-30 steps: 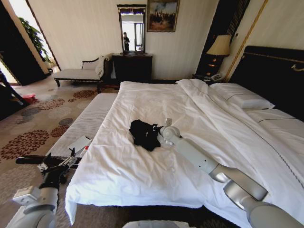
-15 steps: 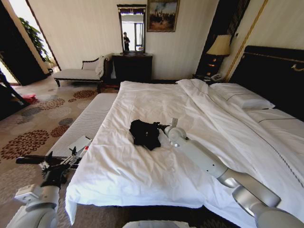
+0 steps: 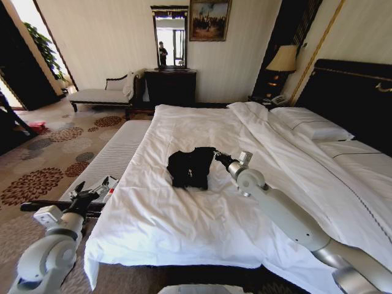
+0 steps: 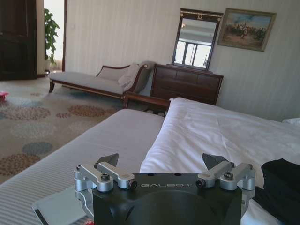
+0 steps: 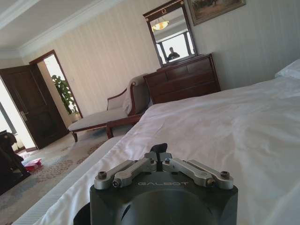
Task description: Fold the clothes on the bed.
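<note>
The clothes [image 3: 190,166], a black T-shirt, lie crumpled in the middle of the bed [image 3: 184,220] on its white duvet. My right gripper [image 3: 216,157] holds the shirt's edge on the headboard side, lifted a little off the duvet. In the right wrist view the right gripper [image 5: 162,151] is shut with a bit of black cloth [image 5: 161,146] pinched between its tips. My left gripper [image 3: 90,195] hangs beside the bed's near left corner, apart from the shirt. The left wrist view shows the left gripper [image 4: 161,161] open and empty, with the clothes [image 4: 281,187] farther off.
A low striped bench [image 3: 113,156] runs along the bed's left side, with a flat pale object [image 3: 101,184] on it. Pillows [image 3: 312,125] and the dark headboard [image 3: 349,92] are at the right. A chaise [image 3: 104,93], dresser [image 3: 170,86] and lamp [image 3: 283,59] stand by the far wall.
My right gripper has moved toward the headboard side and upward, dragging the shirt's edge with it, so the shirt is spread wider. The left arm has swung and its gripper sits at about the same height.
</note>
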Motion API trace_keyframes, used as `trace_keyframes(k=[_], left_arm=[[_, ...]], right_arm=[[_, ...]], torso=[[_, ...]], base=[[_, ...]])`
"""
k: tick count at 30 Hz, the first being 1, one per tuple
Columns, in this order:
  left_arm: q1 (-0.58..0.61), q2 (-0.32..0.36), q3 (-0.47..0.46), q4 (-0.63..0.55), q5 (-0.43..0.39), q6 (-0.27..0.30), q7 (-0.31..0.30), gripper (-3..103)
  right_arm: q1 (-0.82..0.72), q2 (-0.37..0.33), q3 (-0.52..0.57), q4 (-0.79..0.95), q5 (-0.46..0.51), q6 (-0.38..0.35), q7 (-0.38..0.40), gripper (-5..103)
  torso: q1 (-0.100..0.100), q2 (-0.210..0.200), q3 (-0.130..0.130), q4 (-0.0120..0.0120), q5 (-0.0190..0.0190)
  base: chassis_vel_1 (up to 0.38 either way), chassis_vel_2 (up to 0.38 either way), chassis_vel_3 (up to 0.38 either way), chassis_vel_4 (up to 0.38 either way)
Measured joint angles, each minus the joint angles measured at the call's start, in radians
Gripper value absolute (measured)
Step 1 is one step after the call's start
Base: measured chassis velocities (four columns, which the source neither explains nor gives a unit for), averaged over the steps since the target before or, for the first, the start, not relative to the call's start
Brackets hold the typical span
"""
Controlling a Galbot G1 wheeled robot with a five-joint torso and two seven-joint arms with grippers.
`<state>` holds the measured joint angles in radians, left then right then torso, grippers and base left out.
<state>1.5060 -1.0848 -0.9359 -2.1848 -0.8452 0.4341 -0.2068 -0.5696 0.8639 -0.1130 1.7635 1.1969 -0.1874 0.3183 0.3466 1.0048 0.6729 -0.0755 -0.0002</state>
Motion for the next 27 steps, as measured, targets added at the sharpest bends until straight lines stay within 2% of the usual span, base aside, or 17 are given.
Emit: trace_keyframes(k=[4, 7, 9, 10, 13, 15, 16, 18, 19, 21, 22, 26, 27], left_arm=[[-0.09, 0.035, 0.052, 0.074, -0.079, 0.052, -0.043, 100], [-0.286, 0.059, 0.186, 0.194, -0.177, 0.102, -0.106, 100], [-0.316, 0.06, 0.21, 0.212, -0.185, 0.106, -0.112, 100], [-0.41, 0.059, 0.302, 0.276, -0.201, 0.115, -0.12, 100], [-0.516, 0.047, 0.414, 0.361, -0.205, 0.12, -0.124, 100], [-0.54, 0.041, 0.437, 0.383, -0.207, 0.122, -0.125, 100], [-0.612, 0.021, 0.498, 0.446, -0.216, 0.125, -0.136, 100], [-0.698, -0.012, 0.568, 0.515, -0.233, 0.129, -0.158, 100], [-0.698, -0.012, 0.568, 0.515, -0.233, 0.129, -0.158, 100], [-0.793, -0.067, 0.645, 0.584, -0.252, 0.141, -0.197, 100], [-0.793, -0.067, 0.645, 0.584, -0.252, 0.141, -0.197, 100], [-0.871, -0.153, 0.721, 0.638, -0.256, 0.161, -0.249, 100], [-0.871, -0.153, 0.721, 0.638, -0.256, 0.161, -0.249, 100]], right_arm=[[0.015, 0.006, -0.034, -0.01, -0.003, 0.008, -0.013, 1], [0.021, 0.012, -0.058, -0.029, -0.004, 0.013, -0.012, 1], [0.021, 0.012, -0.061, -0.032, -0.004, 0.014, -0.011, 1], [0.022, 0.011, -0.072, -0.043, -0.004, 0.019, -0.01, 1], [0.027, 0.006, -0.085, -0.062, -0.004, 0.026, -0.016, 1], [0.028, 0.005, -0.087, -0.068, -0.004, 0.027, -0.017, 1], [0.029, 0.004, -0.089, -0.079, -0.004, 0.031, -0.02, 1], [0.027, 0.003, -0.088, -0.086, -0.006, 0.035, -0.023, 1], [0.027, 0.003, -0.088, -0.086, -0.006, 0.035, -0.023, 1], [0.024, 0.005, -0.088, -0.091, -0.014, 0.038, -0.027, 1], [0.024, 0.005, -0.088, -0.091, -0.014, 0.038, -0.027, 1], [0.017, 0.013, -0.088, -0.091, -0.022, 0.038, -0.028, 1], [0.017, 0.013, -0.088, -0.091, -0.022, 0.038, -0.028, 1]], torso=[[0.0, 0.0, 0.0, 0.0012, 0.0002], [0.0, 0.0, 0.0, 0.0002, 0.0002], [0.0, 0.0, 0.0, -0.0001, 0.0002], [0.0, 0.0, 0.0, -0.0006, 0.0], [0.0, 0.0, 0.0, 0.0, 0.0004], [0.0, 0.0, 0.0, 0.0002, 0.0004], [0.0, 0.0, 0.0, 0.0006, 0.0003], [0.0, 0.0, 0.0, 0.0006, 0.0003], [0.0, 0.0, 0.0, 0.0006, 0.0003], [0.0, 0.0, 0.0, 0.0, 0.0004], [0.0, 0.0, 0.0, 0.0, 0.0004], [0.0, 0.0, 0.0, 0.0002, 0.0007], [0.0, 0.0, 0.0, 0.0002, 0.0007]], base=[[0.0, 0.0, 0.0, 0.0], [0.0, 0.0, 0.0, 0.0], [0.0, 0.0, 0.0, 0.0], [0.0, 0.0, 0.0, 0.0], [0.0, 0.0, 0.0, 0.0], [0.0, 0.0, 0.0, 0.0], [0.0, 0.0, 0.0, 0.0], [0.0, 0.0, 0.0, 0.0], [0.0, 0.0, 0.0, 0.0], [0.0, 0.0, 0.0, 0.0], [0.0, 0.0, 0.0, 0.0], [0.0, 0.0, 0.0, 0.0], [0.0, 0.0, 0.0, 0.0]])
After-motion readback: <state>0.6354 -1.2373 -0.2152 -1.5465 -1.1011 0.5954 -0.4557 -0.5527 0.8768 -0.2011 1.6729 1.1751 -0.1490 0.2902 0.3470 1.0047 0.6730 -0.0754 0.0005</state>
